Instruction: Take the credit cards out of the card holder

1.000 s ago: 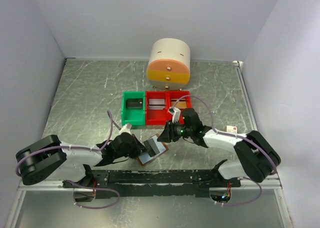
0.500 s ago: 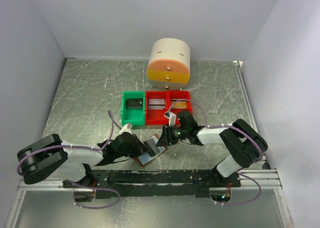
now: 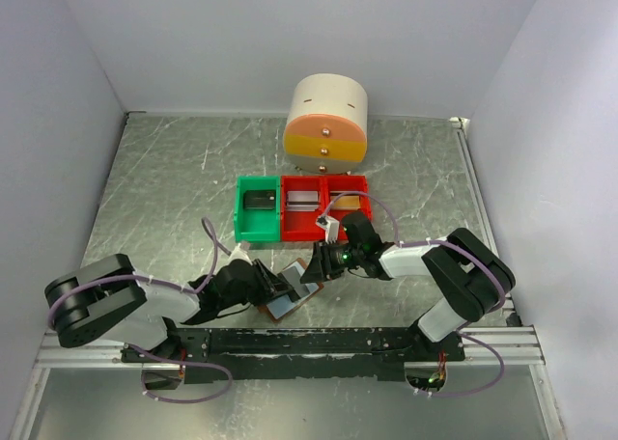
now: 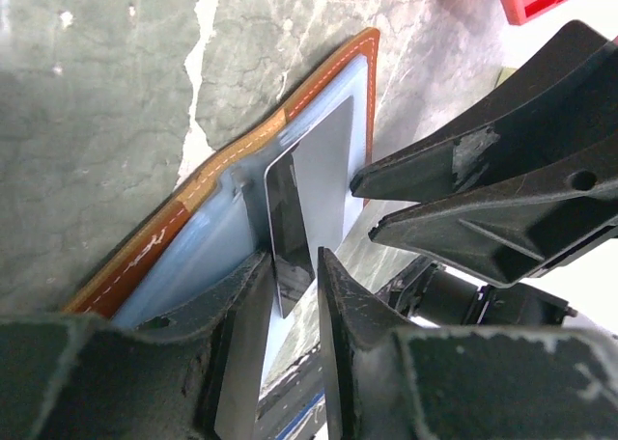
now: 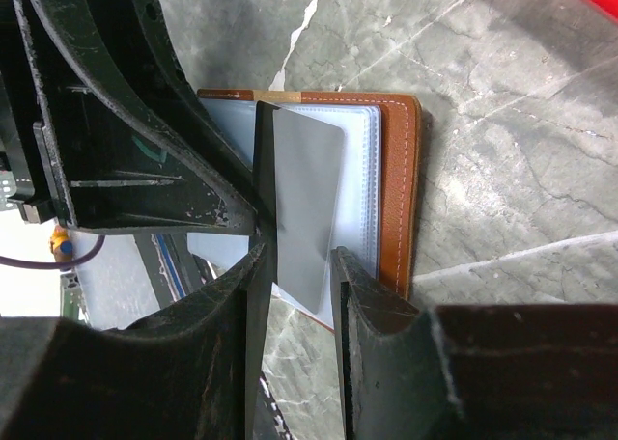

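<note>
The left arm (image 3: 145,305) had drawn its rear link inward and its jaws had eased apart over the last second, while the right arm (image 3: 415,259) stayed tucked in. Both met over the card holder (image 5: 398,184), which lay open on the table (image 3: 164,189) just ahead of the arm bases. A pale grey credit card (image 5: 307,204) stood partly out of its pocket. The left gripper (image 4: 293,261) straddled the card's end with its jaws slightly parted, not clamping it. The right gripper (image 5: 299,257) bracketed the same card (whether its fingers actually pressed it, I could not tell). The card looked light, stiff and slick. I judged its free end, pinched across the flat faces, the best hold, though the soft holder might lift along with it.
</note>
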Controlling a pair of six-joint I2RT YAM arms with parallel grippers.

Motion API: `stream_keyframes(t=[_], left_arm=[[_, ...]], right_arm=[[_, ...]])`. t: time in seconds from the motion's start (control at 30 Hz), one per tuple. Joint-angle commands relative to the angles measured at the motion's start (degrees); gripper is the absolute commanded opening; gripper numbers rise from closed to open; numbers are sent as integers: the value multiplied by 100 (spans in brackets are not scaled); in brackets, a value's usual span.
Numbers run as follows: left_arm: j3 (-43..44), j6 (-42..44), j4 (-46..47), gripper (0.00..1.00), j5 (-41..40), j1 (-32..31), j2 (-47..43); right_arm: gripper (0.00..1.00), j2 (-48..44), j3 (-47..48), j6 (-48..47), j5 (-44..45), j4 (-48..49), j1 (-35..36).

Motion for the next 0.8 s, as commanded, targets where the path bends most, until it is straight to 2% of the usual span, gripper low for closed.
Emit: stream_keyframes(t=[0.0,0.17,0.4,0.53,0.67,0.77], left_arm=[[-335,-334,306,37,-244,-19,251],[-427,-448,657,38,-274,-19,481],[-395,-426,700,35,-247,-19,651],[-463,-488,580,33,-429,-19,404],[-182,-308,-114,27,-488,-19,143],[-169,-269,-154,24,-442,-19,75]], right_arm=[[32,161,-75,-182,298,-355,32],[32,152,-80,-193,285,-348,35],[32,285,-31,-289,210,-394,31],[32,261,-10,-293,146,-367,34],[32,233,-63,-293,178,-361,32],[32,232,-75,-294,197,-355,37]])
